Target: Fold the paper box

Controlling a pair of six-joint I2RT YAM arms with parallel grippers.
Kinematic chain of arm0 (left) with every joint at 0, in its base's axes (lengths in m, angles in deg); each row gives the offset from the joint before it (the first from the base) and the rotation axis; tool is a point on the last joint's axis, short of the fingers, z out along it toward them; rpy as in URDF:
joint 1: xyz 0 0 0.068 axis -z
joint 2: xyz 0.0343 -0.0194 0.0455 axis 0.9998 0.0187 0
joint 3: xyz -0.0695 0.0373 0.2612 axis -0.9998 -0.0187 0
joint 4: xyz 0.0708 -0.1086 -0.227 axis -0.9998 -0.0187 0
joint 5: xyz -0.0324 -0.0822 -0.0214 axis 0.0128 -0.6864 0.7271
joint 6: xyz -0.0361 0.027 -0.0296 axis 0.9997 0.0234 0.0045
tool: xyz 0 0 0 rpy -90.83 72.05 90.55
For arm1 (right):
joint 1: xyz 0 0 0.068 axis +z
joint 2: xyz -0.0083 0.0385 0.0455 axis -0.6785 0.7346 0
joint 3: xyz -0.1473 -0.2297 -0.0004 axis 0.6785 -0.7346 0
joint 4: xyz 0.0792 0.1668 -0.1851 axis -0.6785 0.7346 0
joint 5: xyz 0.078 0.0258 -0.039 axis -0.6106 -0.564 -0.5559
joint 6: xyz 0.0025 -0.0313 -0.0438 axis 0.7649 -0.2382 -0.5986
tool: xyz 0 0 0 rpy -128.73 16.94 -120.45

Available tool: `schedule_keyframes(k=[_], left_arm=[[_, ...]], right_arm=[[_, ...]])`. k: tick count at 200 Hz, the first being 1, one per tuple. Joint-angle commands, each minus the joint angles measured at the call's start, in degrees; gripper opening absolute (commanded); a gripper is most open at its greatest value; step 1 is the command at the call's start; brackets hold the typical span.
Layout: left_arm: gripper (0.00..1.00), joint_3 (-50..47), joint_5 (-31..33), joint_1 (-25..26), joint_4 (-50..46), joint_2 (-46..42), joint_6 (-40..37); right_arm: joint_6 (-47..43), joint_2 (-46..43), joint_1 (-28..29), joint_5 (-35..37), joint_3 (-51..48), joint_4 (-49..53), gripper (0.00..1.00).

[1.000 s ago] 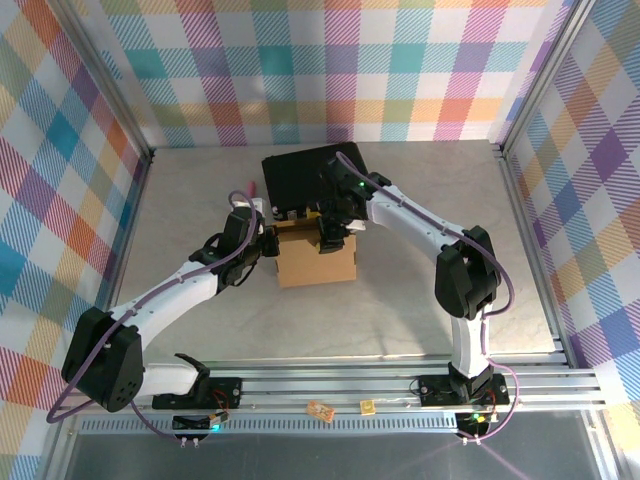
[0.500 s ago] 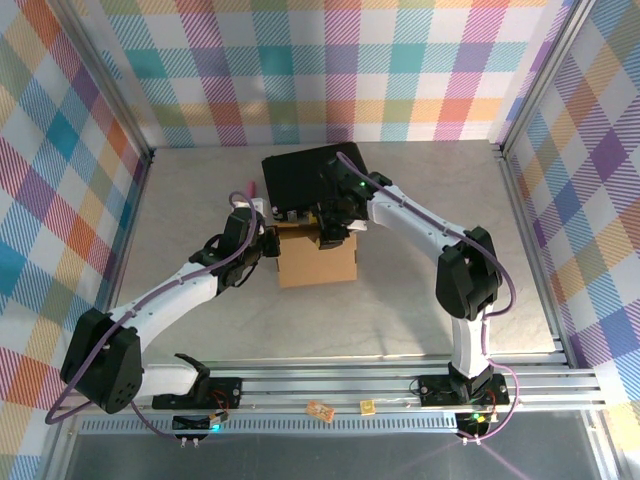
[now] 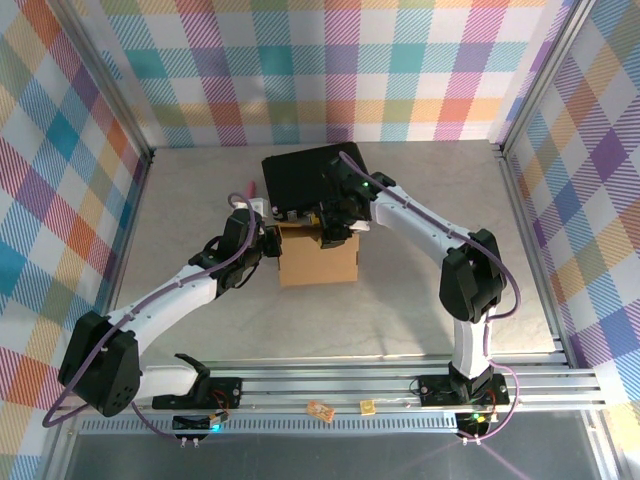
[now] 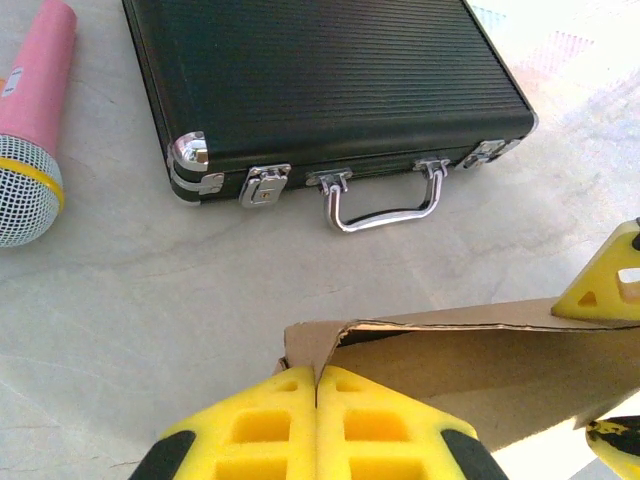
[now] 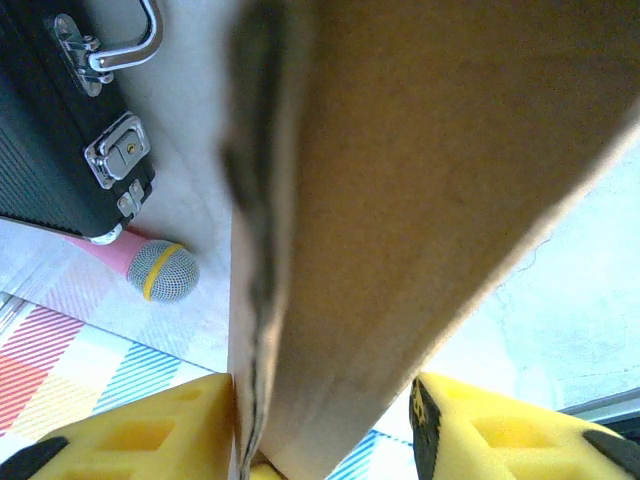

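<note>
Top external: table (image 3: 420, 300) carries the black case (image 3: 295, 178) at far middle. The paper box (image 3: 318, 262) is just in front of the case's handle side, mid-table between both arms; touching the case or not, can't tell. The box's near part stands upright and brown, and its far wall stands up. The right gripper (image 5: 325, 420) is part open around that far wall, one yellow pad on each face with cardboard running up between them. The left gripper (image 4: 317, 420) is clenched, pads pressed together at the box's far-left corner; can't tell if any cardboard is nipped in the seam or if it only butts the edge. The pink microphone (image 4: 30, 130) lies left of the case, apart from the box and not involved. My read: the step in hand is forming the far wall and its corner flap, so mid-task, closure not done. The next move likely needs right to roll the wall inward while left braces the corner so the box doesn't skid. The case handle is close behind, so bias motion toward the near side.
</note>
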Motion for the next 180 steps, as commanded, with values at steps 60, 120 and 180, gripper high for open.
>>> schedule_keyframes(k=[60, 120, 180], left_arm=[[0.00, -0.38, 0.27, 0.63, 5.88, -0.35, 1.14], [0.00, -0.75, 0.61, 0.76, 7.37, 0.37, 0.59], [0.00, -1.66, 1.33, 1.83, 8.48, 1.42, 0.43]], right_arm=[[-2.07, -4.20, -0.85, 1.45, -1.14, 3.29, 0.77], [-5.69, -13.36, -9.74, -2.70, -9.48, 6.86, 0.89], [-10.75, -15.00, -20.55, -18.10, -18.08, -0.40, 0.96]])
